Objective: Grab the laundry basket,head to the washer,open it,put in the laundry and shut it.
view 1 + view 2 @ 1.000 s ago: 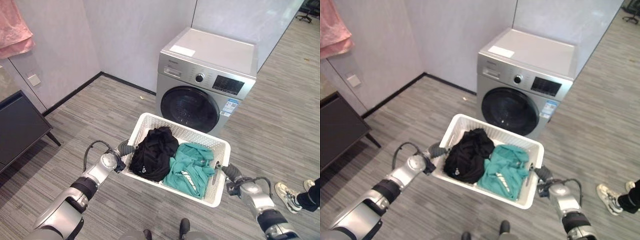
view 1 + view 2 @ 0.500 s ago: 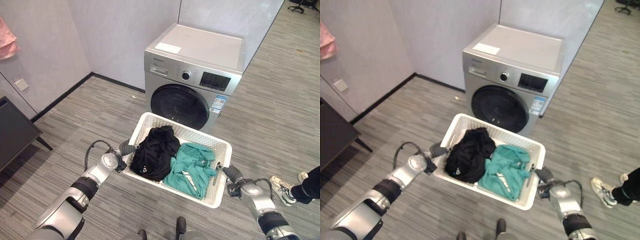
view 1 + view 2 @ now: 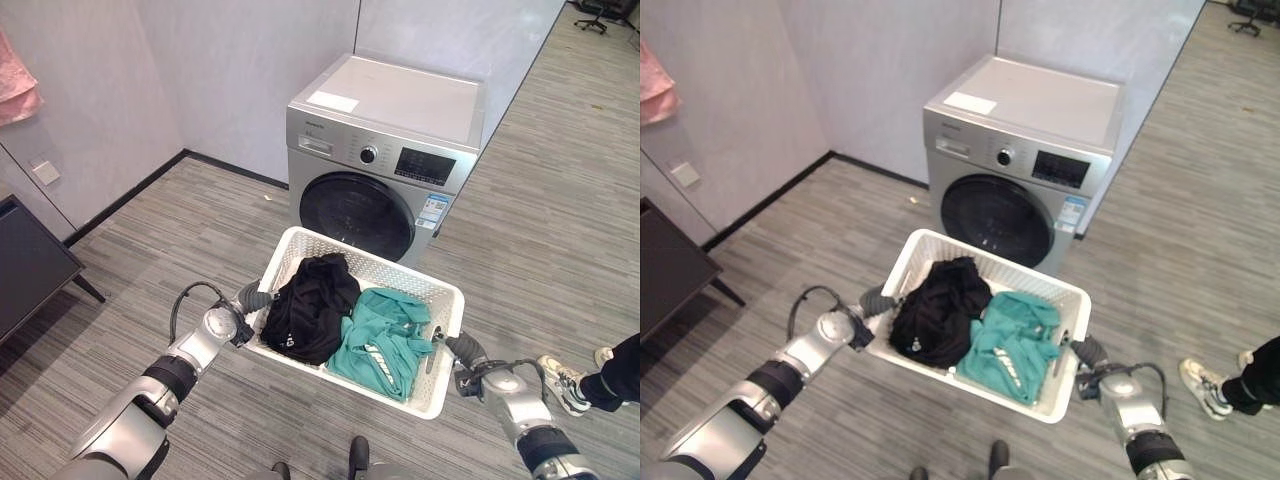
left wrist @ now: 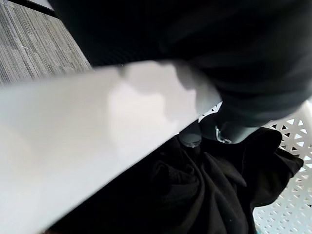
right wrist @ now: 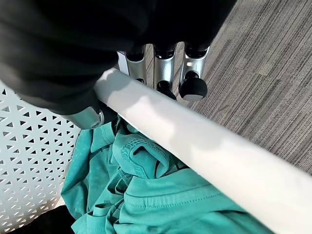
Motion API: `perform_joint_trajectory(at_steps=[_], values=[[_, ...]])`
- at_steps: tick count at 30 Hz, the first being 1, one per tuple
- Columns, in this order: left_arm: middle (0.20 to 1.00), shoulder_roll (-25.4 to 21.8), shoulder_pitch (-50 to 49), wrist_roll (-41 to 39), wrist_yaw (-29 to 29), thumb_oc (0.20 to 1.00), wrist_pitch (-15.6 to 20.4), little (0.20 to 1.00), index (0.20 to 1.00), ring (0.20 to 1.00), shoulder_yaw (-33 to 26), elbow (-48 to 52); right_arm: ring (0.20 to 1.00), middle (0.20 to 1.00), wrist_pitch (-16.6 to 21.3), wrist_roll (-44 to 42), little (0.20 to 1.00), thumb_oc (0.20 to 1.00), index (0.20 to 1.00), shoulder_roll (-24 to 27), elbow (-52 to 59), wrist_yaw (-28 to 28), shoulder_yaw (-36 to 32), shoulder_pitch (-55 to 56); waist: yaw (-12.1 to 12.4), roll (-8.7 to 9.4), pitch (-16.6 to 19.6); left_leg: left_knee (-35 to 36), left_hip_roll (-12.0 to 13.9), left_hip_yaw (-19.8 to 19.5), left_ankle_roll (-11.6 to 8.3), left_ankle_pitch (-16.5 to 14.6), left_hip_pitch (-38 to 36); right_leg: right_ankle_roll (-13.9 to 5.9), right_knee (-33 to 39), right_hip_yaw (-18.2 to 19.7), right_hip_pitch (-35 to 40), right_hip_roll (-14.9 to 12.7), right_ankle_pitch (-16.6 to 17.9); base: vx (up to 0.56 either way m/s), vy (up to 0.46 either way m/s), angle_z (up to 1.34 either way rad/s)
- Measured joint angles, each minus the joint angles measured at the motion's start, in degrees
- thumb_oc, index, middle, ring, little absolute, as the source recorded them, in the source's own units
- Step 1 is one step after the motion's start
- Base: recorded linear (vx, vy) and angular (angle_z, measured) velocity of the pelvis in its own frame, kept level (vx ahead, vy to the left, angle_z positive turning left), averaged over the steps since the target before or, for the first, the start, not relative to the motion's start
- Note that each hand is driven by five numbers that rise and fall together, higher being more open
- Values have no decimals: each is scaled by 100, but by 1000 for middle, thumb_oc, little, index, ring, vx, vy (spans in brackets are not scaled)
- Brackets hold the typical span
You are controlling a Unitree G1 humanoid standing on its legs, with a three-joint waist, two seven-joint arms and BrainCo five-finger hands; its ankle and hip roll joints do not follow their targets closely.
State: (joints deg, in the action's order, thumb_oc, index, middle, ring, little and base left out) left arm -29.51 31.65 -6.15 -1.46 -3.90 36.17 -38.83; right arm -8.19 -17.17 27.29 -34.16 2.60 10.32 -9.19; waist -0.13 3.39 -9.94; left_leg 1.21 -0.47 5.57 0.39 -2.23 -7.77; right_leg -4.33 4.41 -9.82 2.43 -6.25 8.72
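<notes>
Left hand (image 3: 252, 299) and right hand (image 3: 457, 349) extended forward, fingers curled, gripping.

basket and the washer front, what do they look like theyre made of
Laundry basket: seemingly white moulded plastic, matte, given its perforated lattice walls and smooth rounded rim. Washer: silver-grey front looks like painted or brushed sheet metal; its dark glossy round door is probably tinted plastic or glass.

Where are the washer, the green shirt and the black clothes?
washer (image 3: 357, 213): left eye view, on its round dark door.
green shirt (image 3: 382, 335): left eye view, middle of the cloth.
black clothes (image 3: 308, 305): left eye view, middle of the heap.
</notes>
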Motion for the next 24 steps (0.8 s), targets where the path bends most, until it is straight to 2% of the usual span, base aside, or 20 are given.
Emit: perform_joint_trajectory(at_steps=[3, 6, 7, 8, 9, 10, 11, 12, 13, 14, 15, 16, 18, 19, 20, 21, 22, 23, 24], values=[[200, 10, -81, 4, -12, 200, 1, 200, 200, 200, 0, 67, 200, 200, 107, -59, 200, 200, 200, -31, 35, 18, -96, 213, -11, -52, 107, 163, 13, -3, -22, 66, -55, 12, 53, -3, 6, 25, -6, 17, -7, 0], [200, 8, -310, 36, -9, 200, 29, 200, 200, 200, -27, 340, 200, 200, 209, -212, 200, 200, 200, -99, 26, 10, -256, 409, -35, -239, 184, 307, 34, 102, -7, 145, -168, -2, 2, 52, 22, 55, -20, -230, -107, -12], [200, 9, -346, 36, -6, 200, 47, 200, 200, 200, -74, 372, 200, 200, 225, -207, 200, 200, 200, -87, 19, 3, -204, 409, -32, -249, 177, 250, 48, 117, -1, 139, -128, -32, -89, 64, -24, 57, -46, -251, -143, 20], [200, 148, -341, 36, 36, 200, 100, 200, 200, 200, -166, 275, 200, 200, 282, -200, 200, 200, 200, -75, 46, -12, -178, 545, -96, -271, 153, -60, 104, -283, -91, 61, 112, -102, -459, 192, -112, 118, -147, -239, -162, 91], [200, 272, -298, 36, 38, 200, 92, 200, 200, 200, -162, 231, 200, 200, 335, -200, 200, 200, 200, -35, 40, -13, -197, 673, -234, -286, 162, -232, 134, -631, -79, -60, 280, -195, -575, 348, -131, 98, -215, -145, -111, 135], [200, 294, -290, 37, 53, 200, 96, 200, 200, 200, -112, 227, 200, 200, 318, -185, 200, 200, 200, -49, 75, 0, -250, 719, -190, -268, 139, -230, 117, -885, -111, 43, 369, -257, -760, 565, -113, 105, -326, -230, -191, 153], [200, 428, -245, 34, 101, 200, 74, 200, 200, 200, 7, 184, 200, 200, 315, -134, 200, 200, 200, -79, 404, -57, -545, 1005, -137, -322, 61, -340, 89, -1218, -153, 77, 461, -230, -1094, 836, -136, 119, -479, -102, -131, 174], [200, 561, -283, 30, 127, 200, 84, 200, 200, 200, -1, 234, 200, 200, 439, -117, 200, 200, 200, -38, 481, -123, -676, 1256, -217, -440, 59, -543, 99, -1711, -195, 65, 635, -348, -1373, 1466, -239, 308, -828, -303, -318, 307], [200, 543, -477, 30, 123, 200, 202, 200, 200, 200, -16, 414, 200, 200, 585, -116, 200, 200, 200, -47, 655, -104, -710, 1611, -208, -469, 44, -604, -6, -2699, -386, 148, 1014, -125, -1802, 2845, -167, 963, -1569, -224, -241, 322], [200, 547, -646, 29, 108, 200, 234, 200, 200, 200, -115, 460, 200, 200, 648, -116, 200, 200, 200, -62, 694, -100, -657, 1684, -113, -390, 37, -606, -120, -3046, -454, 194, 1177, 41, -1931, 3214, -163, 1211, -1797, -325, -263, 336], [200, 485, -973, 21, 130, 200, 230, 200, 200, 200, -509, 594, 200, 200, 711, -106, 200, 200, 200, -85, 645, -48, -527, 1569, -19, -302, -75, -719, -126, -3168, -584, 314, 1405, 549, -1798, 3017, -195, 1360, -1888, -149, -75, 207], [200, 480, -1203, -13, 137, 200, 196, 200, 200, 200, -602, 596, 200, 200, 703, -47, 200, 200, 200, -55, 560, -38, -446, 1340, 131, -474, -153, -635, 15, -3146, -611, 334, 1555, 598, -1790, 2757, -210, 1466, -1787, -278, -184, 178], [200, 327, -1434, -124, 100, 200, 87, 200, 200, 200, -630, 590, 200, 200, 656, 84, 200, 200, 200, -51, 346, 24, -303, 1069, 300, -489, -190, -586, 72, -3141, -617, 445, 1705, 574, -1818, 2550, -446, 1446, -1753, -457, -173, 104], [200, 425, -1712, -242, 80, 200, 133, 200, 200, 200, -752, 598, 200, 200, 671, 148, 200, 200, 200, -6, 237, -14, -8, 939, 605, -759, -101, -392, 167, -3286, -563, 665, 1746, 665, -1977, 2064, -548, 1651, -1754, -649, -34, 151], [200, 598, -1807, -239, 114, 200, 132, 200, 200, 200, -905, 641, 200, 200, 640, 179, 200, 200, 200, -51, 190, -33, 108, 924, 511, -723, -185, -385, 109, -3320, -599, 624, 1948, 704, -1938, 1551, -553, 1534, -1789, -623, 51, 306], [200, 752, -1905, -211, 222, 200, 127, 200, 200, 200, -1157, 722, 200, 200, 554, 237, 200, 200, 200, -132, 190, -239, 161, 1148, 381, -502, -200, 91, 229, -1902, 156, 141, 2197, 885, -1603, 376, -528, 1049, -1682, -439, 86, 381], [200, 655, -1914, -175, 233, 200, 139, 200, 200, 200, -1115, 708, 200, 200, 555, 235, 200, 200, 200, -98, 195, -209, 217, 1228, 322, -287, -188, -408, 306, -780, -50, 150, 2647, 901, -1521, -83, -647, 837, -1635, -268, 68, 373], [200, 352, -2113, -173, 190, 200, 123, 200, 200, 200, -1064, 722, 200, 200, 545, 241, 200, 200, 200, -143, 186, -40, 254, 1085, 475, -104, -209, -968, 263, -786, -251, 169, 2826, 924, -1520, -168, -727, 655, -1585, -172, 118, 225], [200, 145, -2431, -182, 63, 200, 114, 200, 200, 200, -1062, 761, 200, 200, 516, 367, 200, 200, 200, -208, 189, 78, 295, 994, 665, 91, -216, -1673, 209, -1116, -496, -4, 2665, 954, -1539, -190, -717, 528, -1587, -47, 234, 150]])
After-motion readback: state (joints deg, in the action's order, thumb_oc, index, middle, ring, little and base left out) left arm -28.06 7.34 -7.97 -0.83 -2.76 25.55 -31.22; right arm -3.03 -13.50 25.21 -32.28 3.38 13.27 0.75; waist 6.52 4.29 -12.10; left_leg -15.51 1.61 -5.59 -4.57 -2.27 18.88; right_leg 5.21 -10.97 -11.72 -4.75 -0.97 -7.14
